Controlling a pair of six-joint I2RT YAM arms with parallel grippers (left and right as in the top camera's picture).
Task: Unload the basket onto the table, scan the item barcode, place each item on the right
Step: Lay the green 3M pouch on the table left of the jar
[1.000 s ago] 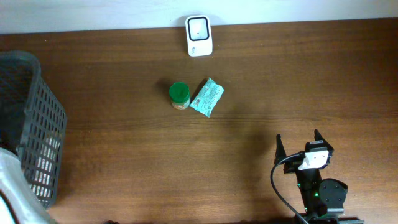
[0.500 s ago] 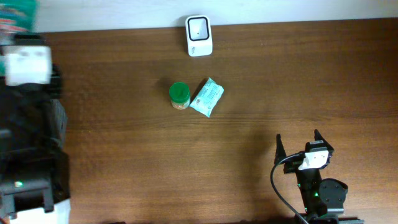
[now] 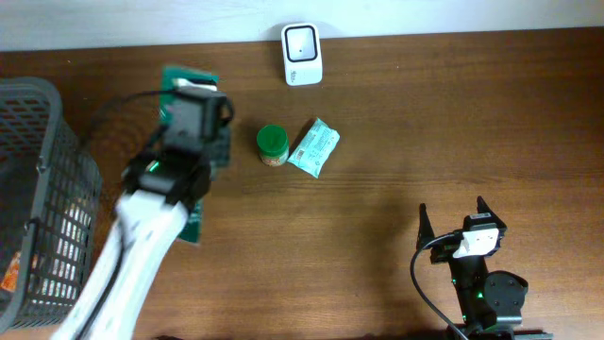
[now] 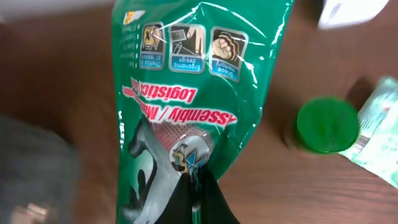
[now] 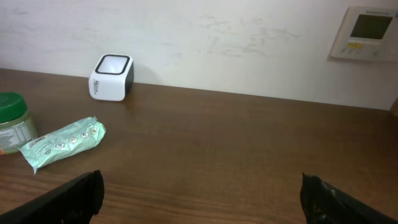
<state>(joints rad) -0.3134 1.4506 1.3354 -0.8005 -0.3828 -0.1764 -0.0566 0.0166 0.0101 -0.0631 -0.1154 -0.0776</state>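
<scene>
Basket [image 3: 38, 189], dark grid, far left of bench [image 3: 406, 113]. Left pincer [image 4: 198, 190]: clamped on green pouch [image 4: 186, 93], carried just right of basket; long axis roughly near-to-far, along the arm; print upside down in wrist view, "ASSEMBLY /" and "LOGISTICS" legible; barcode not seen. Green-lidded jar [image 3: 272, 144], near pouch. White scanner [image 3: 302, 42], far edge, right of and beyond pouch; left arm nearer. Pale green packet [image 3: 314, 147], touching or just beside jar. Right pincer [image 3: 453, 227]: spread wide, empty, well apart.
</scene>
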